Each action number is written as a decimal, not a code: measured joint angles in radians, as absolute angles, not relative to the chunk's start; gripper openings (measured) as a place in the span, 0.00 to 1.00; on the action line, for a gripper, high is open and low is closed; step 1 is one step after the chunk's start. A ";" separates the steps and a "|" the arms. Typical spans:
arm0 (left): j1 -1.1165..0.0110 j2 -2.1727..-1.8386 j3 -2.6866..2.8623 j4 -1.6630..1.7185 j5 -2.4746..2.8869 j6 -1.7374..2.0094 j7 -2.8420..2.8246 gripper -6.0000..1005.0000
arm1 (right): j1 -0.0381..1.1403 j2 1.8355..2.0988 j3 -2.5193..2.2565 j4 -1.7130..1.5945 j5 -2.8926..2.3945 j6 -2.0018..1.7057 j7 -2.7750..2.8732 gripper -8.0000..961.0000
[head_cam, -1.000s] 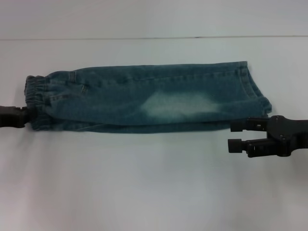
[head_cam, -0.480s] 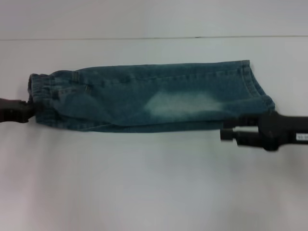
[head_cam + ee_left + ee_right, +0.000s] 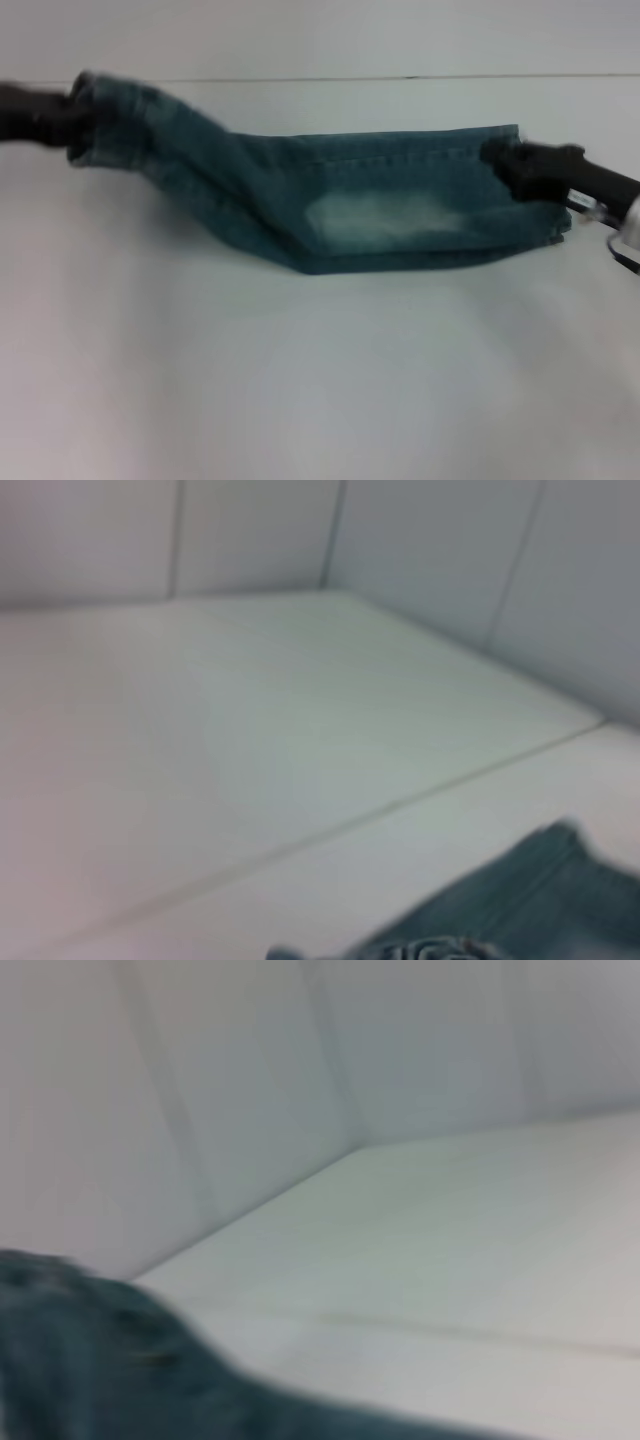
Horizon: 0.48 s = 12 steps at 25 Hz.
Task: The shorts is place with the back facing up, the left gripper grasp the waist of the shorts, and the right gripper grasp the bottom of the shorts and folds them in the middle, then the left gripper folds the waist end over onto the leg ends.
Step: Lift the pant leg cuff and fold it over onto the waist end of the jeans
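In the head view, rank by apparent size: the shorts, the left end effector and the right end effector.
1. The shorts, by far the largest.
2-3. The right end effector and left end effector look about alike; both run off frame, so no ranking.

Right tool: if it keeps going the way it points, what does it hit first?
The right tool points left along the shorts, over the leg ends; the denim comes first, though height is unclear.
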<state>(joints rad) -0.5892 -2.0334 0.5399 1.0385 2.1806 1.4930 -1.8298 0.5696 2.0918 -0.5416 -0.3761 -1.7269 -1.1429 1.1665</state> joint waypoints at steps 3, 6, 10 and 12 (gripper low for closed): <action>-0.629 -2.027 0.542 1.041 2.144 1.520 -1.844 0.10 | 0.614 2.096 -0.540 -0.203 -1.503 -1.046 0.862 0.13; -0.669 -2.026 0.547 1.040 2.123 1.529 -1.850 0.10 | 0.670 2.101 -0.539 -0.082 -1.353 -1.022 0.637 0.06; -0.700 -2.029 0.565 1.037 2.118 1.530 -1.851 0.10 | 0.743 2.110 -0.520 0.021 -1.313 -0.981 0.505 0.04; -0.706 -2.031 0.573 1.037 2.117 1.534 -1.853 0.10 | 0.774 2.113 -0.483 0.072 -1.307 -0.957 0.420 0.04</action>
